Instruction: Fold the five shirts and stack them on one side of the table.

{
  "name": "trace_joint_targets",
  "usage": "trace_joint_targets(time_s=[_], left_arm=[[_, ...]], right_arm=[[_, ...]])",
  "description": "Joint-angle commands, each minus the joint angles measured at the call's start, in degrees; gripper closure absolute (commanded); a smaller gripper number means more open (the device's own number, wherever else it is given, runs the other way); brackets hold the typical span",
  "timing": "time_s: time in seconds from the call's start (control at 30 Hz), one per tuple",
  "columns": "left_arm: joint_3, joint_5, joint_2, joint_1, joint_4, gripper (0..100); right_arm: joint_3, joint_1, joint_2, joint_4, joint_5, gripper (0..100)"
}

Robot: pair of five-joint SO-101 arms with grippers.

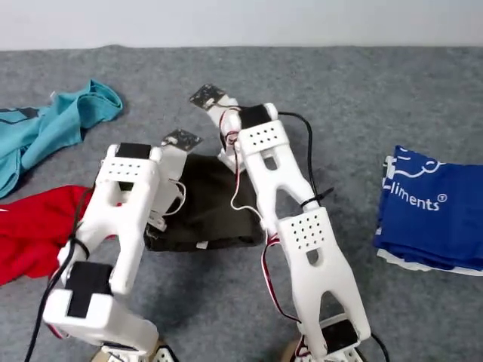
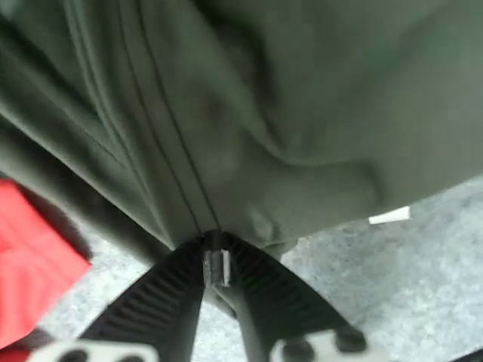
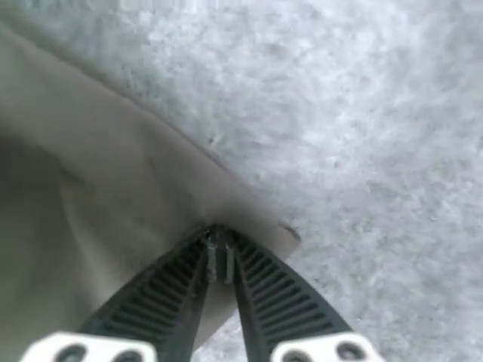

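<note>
Both claws are clamped on one garment. My left claw (image 2: 215, 260) is pressed together on the left edge of the dark olive shirt (image 2: 287, 113), and its ribbed black fingers (image 2: 162, 294) pinch a seamed fold of cloth. My right claw (image 3: 219, 256) is closed too. It nips the same dark olive shirt (image 3: 90, 226) at a corner of its hem, with the grey bench (image 3: 362, 113) lying bare just past that edge.

In the high view, the dark olive shirt (image 1: 204, 204) lies in the middle of the bench (image 1: 362, 98), bunched into a rough rectangle between my two white arms. My left arm (image 1: 121, 219) comes in over its left side, and my right arm (image 1: 290, 219) comes in over its right side toward the far edge.

The red shirt (image 1: 38, 226) is spread unfolded at the near left, just beside my left arm. In the left wrist view the red shirt (image 2: 30, 271) shows next to the closed left claw. The teal shirt (image 1: 53, 128) is crumpled at the far left, just beyond the red one.

On the right side of the bench, well apart from both arms, the blue shirt (image 1: 434, 207) sits folded on top of a stack, and a white layer (image 1: 404, 259) shows under its near edge. In the left wrist view, a small white tab (image 2: 390, 216) sticks out at the edge of the dark cloth, over the bench (image 2: 392, 279).
</note>
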Motion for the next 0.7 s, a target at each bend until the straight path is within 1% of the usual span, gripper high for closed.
trace_joint_targets(time_s=[0.0,0.2,0.27,0.37,0.5,0.67], left_arm=[[1.1,-0.2,0.4,0.1,-0.8,99],[9.5,-1.1,1.4,-0.1,-4.5,99],[11.2,-1.7,1.3,-1.8,-4.5,99],[11.7,-3.0,-0.1,-7.2,-2.8,99],[10.8,-6.7,-8.8,-13.4,0.5,99],[9.2,-8.6,-22.3,-14.5,3.7,99]], right_arm=[[-3.0,1.6,-0.7,-0.5,-0.1,98.8],[-3.0,1.8,-0.7,-0.7,-0.1,98.8],[-3.0,2.1,-0.7,-0.7,-0.1,98.8],[-3.0,2.3,-0.9,-0.7,-0.1,98.8],[-3.0,2.2,-1.3,-0.6,0.0,98.8],[-3.1,1.9,-1.3,-0.6,0.0,98.9]])
